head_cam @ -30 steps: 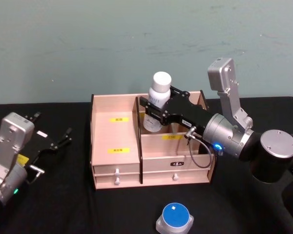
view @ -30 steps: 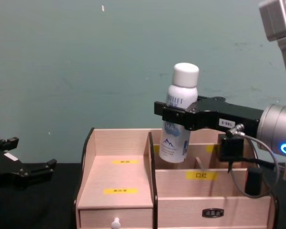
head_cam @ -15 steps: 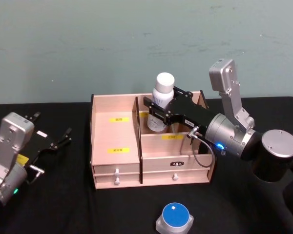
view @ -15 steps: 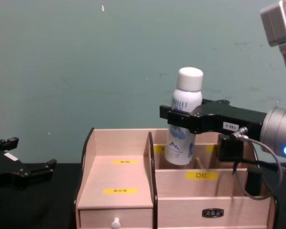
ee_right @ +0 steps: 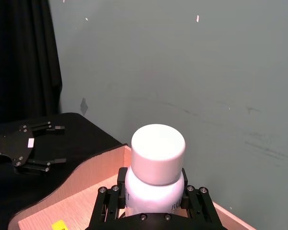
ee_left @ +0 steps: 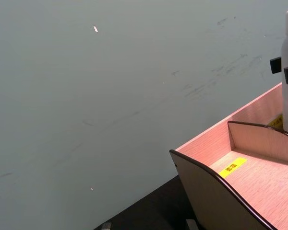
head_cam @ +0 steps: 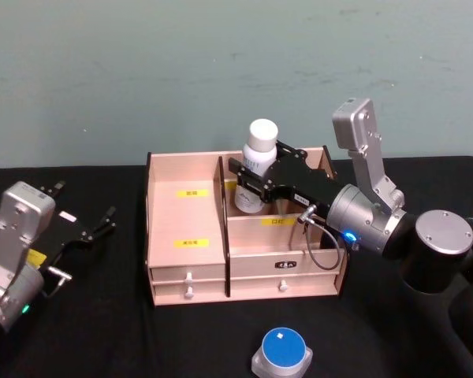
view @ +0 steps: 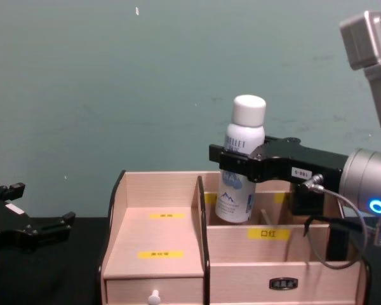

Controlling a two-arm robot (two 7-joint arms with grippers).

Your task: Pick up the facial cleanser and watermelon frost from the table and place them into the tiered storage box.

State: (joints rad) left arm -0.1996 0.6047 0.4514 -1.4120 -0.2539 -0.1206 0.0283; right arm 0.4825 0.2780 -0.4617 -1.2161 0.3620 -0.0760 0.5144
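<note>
Right tool (view: 236,162) pinches one bottle (view: 247,114) in the storage box (head_cam: 185,236); left tool (head_cam: 83,211) spread; one blue jar (head_cam: 281,351) apart.

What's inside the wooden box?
A white bottle, held by the right end effector, dips into a back compartment whose floor is hidden. The left shelves show yellow labels. The drawers are shut, hiding their insides. The left end effector sits parked beside the box.

A matt teal-green wall (head_cam: 142,71) stands behind everything, marked with faint dark scuffs (ee_left: 216,84) and a few small white flecks (view: 137,11). Below it lies a table covered in black cloth (head_cam: 102,331). A black curtain (ee_right: 19,57) hangs in folds beside the wall. The light is even and soft
</note>
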